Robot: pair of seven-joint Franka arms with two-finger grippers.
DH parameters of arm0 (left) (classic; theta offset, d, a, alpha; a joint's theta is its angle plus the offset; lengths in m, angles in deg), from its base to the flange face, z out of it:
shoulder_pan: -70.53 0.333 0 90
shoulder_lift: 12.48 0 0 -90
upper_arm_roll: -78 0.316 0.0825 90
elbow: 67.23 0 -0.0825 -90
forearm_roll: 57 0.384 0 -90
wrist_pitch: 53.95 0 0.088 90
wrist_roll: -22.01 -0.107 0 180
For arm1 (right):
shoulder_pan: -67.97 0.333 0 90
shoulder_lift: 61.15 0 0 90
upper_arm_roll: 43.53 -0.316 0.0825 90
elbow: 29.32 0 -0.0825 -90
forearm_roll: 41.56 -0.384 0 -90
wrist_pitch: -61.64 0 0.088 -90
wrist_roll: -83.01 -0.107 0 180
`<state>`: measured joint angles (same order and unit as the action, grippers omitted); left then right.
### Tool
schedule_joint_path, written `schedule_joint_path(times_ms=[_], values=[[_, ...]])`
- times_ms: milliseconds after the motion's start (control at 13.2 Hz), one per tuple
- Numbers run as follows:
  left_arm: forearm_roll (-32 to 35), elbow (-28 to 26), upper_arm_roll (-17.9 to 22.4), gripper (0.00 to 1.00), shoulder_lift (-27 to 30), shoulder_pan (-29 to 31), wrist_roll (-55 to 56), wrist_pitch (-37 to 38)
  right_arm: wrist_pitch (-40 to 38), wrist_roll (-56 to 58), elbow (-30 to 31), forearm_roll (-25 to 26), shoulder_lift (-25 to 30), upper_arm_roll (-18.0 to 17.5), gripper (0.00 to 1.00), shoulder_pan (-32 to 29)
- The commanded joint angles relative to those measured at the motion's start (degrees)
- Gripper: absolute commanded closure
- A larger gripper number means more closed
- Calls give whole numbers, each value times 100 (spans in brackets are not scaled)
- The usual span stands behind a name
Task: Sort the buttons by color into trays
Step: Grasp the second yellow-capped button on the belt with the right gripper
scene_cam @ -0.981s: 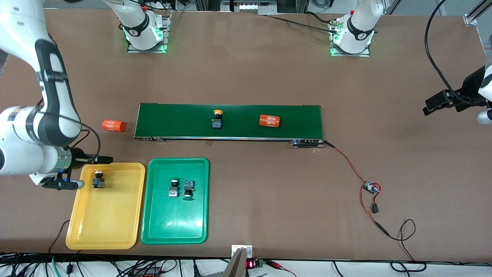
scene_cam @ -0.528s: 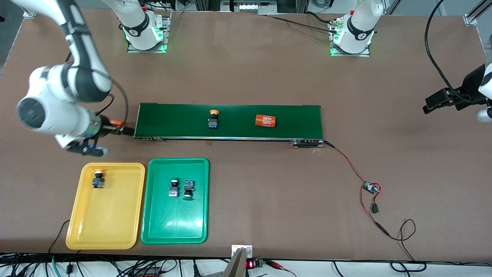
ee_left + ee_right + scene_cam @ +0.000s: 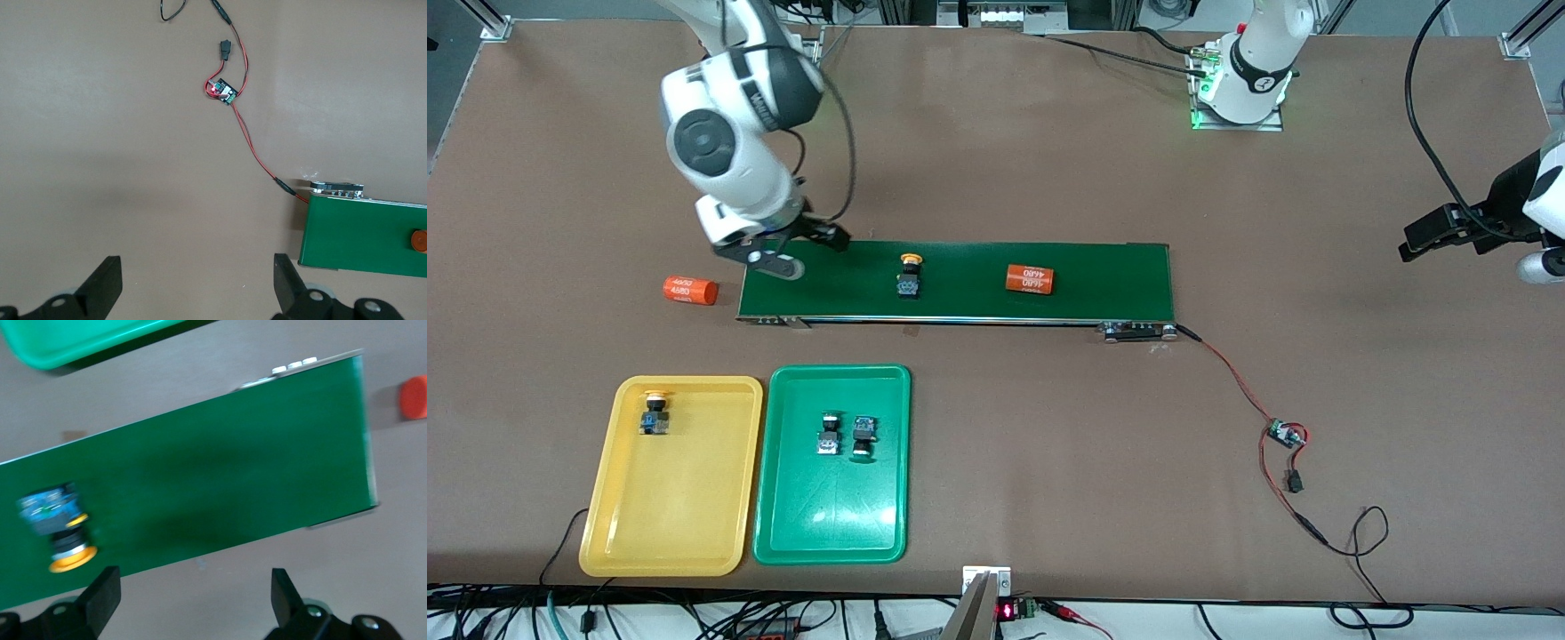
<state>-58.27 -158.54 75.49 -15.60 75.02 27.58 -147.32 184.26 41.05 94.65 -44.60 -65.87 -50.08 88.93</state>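
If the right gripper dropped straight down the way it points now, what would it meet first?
Probably the bare conveyor belt near its right-arm end: the open right gripper hangs over it, with the yellow-capped button off to one side.

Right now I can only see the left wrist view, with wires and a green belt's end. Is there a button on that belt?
Observer: Yes, one yellow-capped button lies on the belt, nearer the right arm's end.
Operator: Where's the other tool?
Observer: The right tool hangs open and empty over the belt's end by the right arm.
Operator: Anything in the yellow tray?
Observer: The yellow tray holds one yellow-capped switch.
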Motion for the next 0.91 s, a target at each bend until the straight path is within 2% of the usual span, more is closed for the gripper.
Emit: schedule_joint_path(times_ms=[0, 302, 453, 755, 830], values=[[-22, -141, 23, 0, 109, 96, -30, 55, 734, -84, 92, -74, -142, 66, 0, 346], [-31, -159, 23, 0, 101, 184, -30, 73, 1596, 142, 66, 49, -581, 75, 0, 620], [-31, -159, 23, 0, 101, 175, -30, 143, 1869, 503, 66, 58, -739, 75, 0, 638], [-31, -168, 23, 0, 101, 193, -12, 257, 2353, 513, -4, 75, -1257, 84, 0, 629], [-31, -159, 23, 0, 101, 193, -3, 310, 2484, 522, -57, 75, -1389, 84, 4, 638]])
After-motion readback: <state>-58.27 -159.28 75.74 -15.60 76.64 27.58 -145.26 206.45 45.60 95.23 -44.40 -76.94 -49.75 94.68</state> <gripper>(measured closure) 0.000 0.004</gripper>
